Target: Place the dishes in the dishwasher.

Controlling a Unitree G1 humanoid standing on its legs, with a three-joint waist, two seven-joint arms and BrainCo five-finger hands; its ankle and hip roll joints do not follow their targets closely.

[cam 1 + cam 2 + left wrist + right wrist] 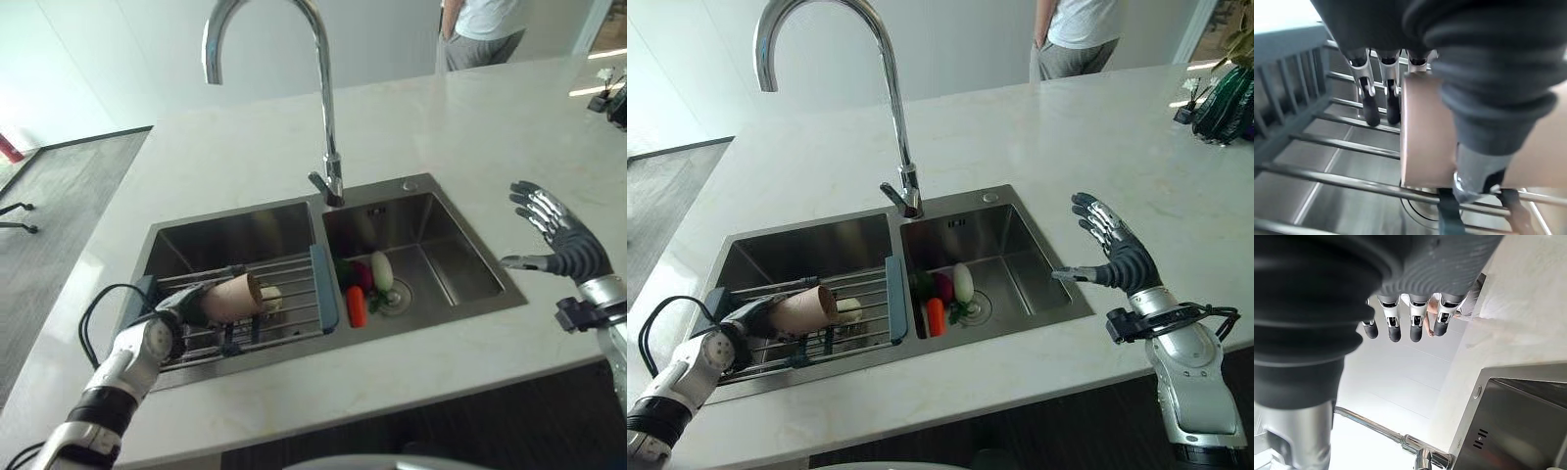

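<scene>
A tan cup (pixel 233 297) lies on its side over the wire rack (pixel 294 318) that spans the left sink basin, mouth turned toward the basin divider. My left hand (pixel 176 311) is closing on it: in the left wrist view the fingers (pixel 1371 105) run along one side of the cup (pixel 1425 132) and the thumb presses the other. A small white object (pixel 270 297) rests under the rack just past the cup's mouth. My right hand (pixel 1122 259) hovers open over the counter right of the sink, fingers (pixel 1393 328) spread and straight, holding nothing.
The right basin (pixel 460 269) holds a carrot (pixel 356 305), a white vegetable (pixel 381 270) and a dark purple one (pixel 361 275) by the drain. A tall faucet (pixel 328 127) rises behind the divider. A person (pixel 480 29) stands beyond the counter. Dark items (pixel 1225 98) sit far right.
</scene>
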